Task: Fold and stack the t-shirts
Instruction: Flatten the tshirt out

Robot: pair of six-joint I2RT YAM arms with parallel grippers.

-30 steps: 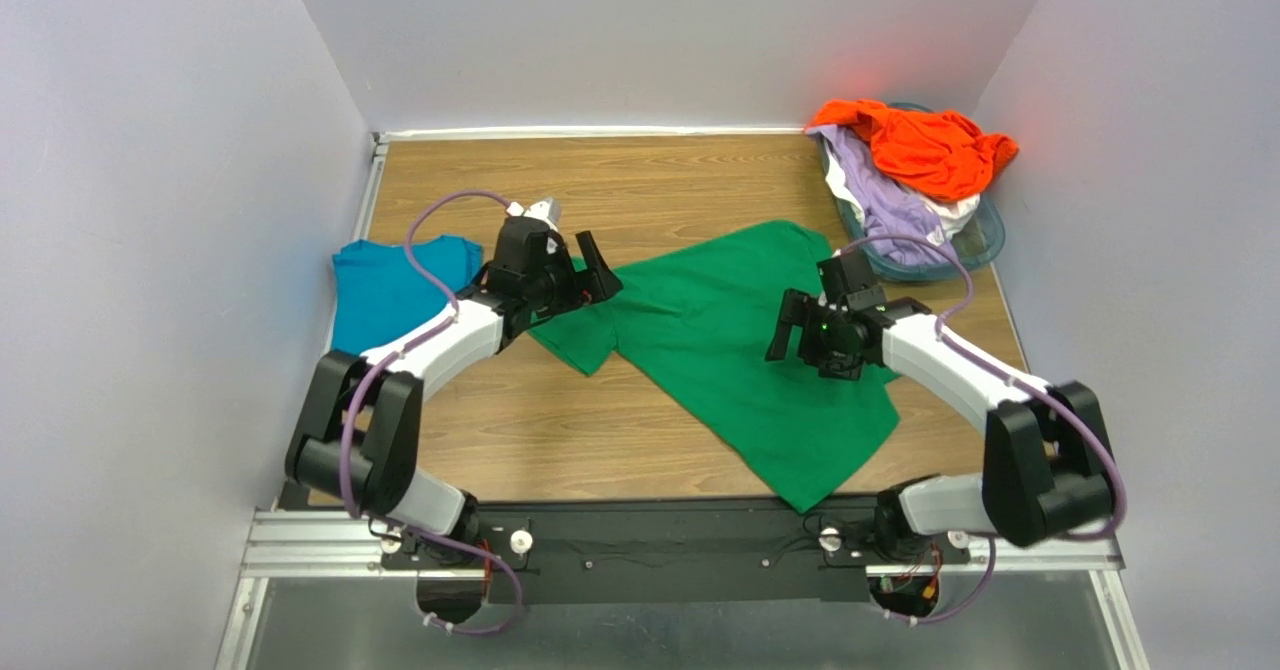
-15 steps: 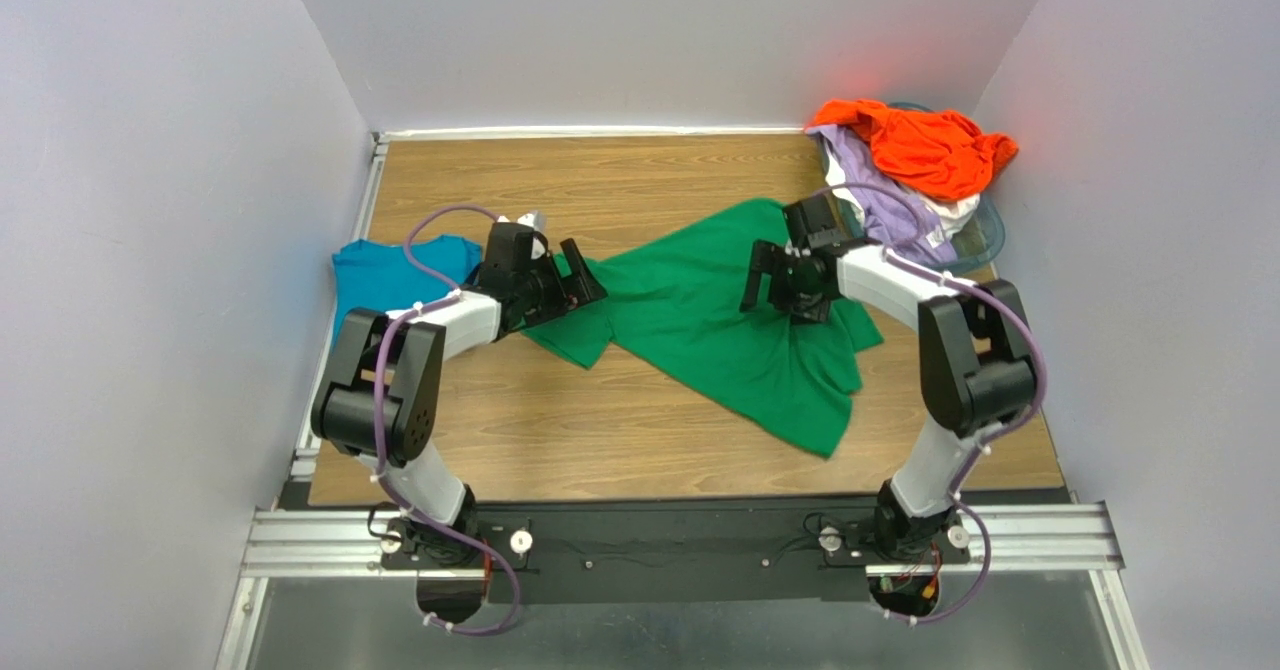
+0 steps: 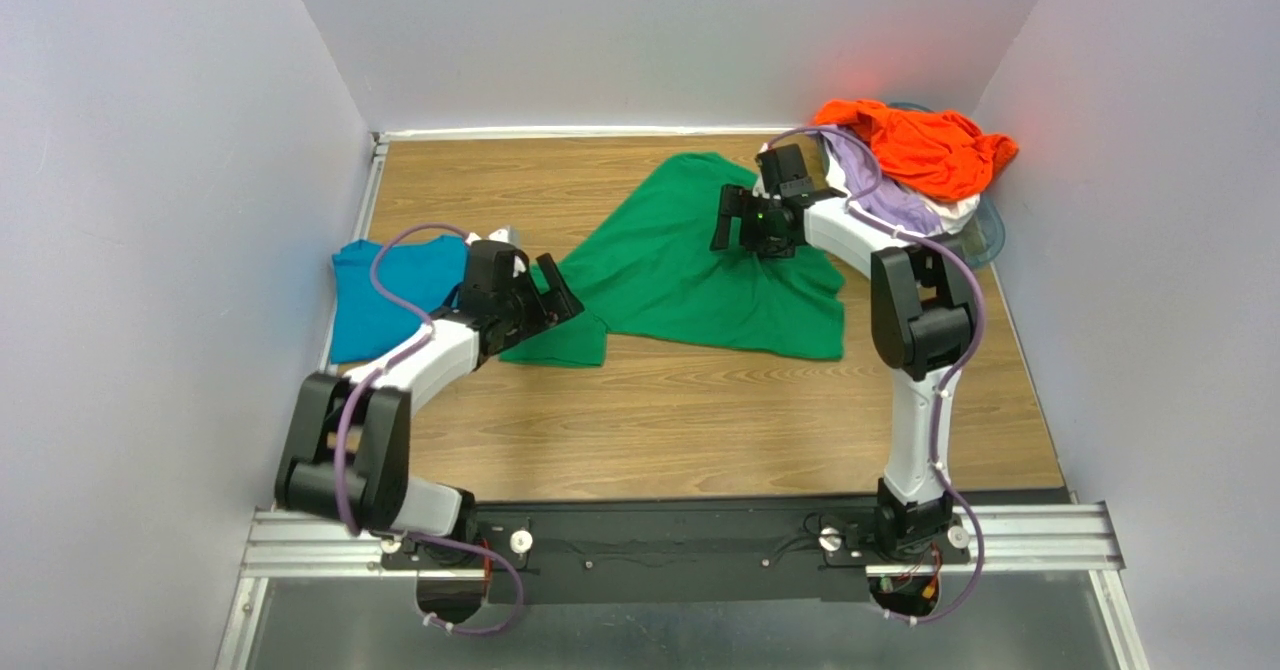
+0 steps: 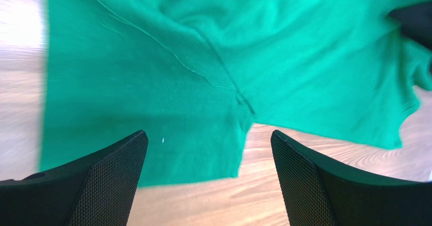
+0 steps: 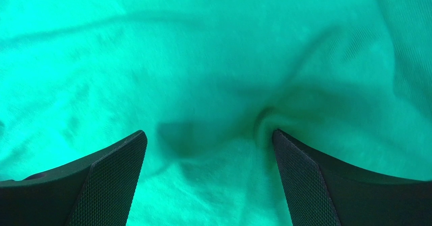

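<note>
Left gripper [image 3: 544, 289] and right gripper [image 3: 747, 222] both spread wide over the green t-shirt [image 3: 706, 273], nothing pinched.
Shirt lies rumpled mid-table [image 3: 676, 415]. Left sits over its near-left sleeve hem, right at its far edge with cloth puckered beside one finger [image 5: 314, 180]. Teal t-shirt [image 3: 379, 298] by left wall; orange t-shirt [image 3: 920, 145] tops the heap in the basket [image 3: 980, 235], far-right corner.

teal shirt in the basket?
No, the teal shirt lies on the table at its left edge, apart from the basket in the far right corner.
</note>
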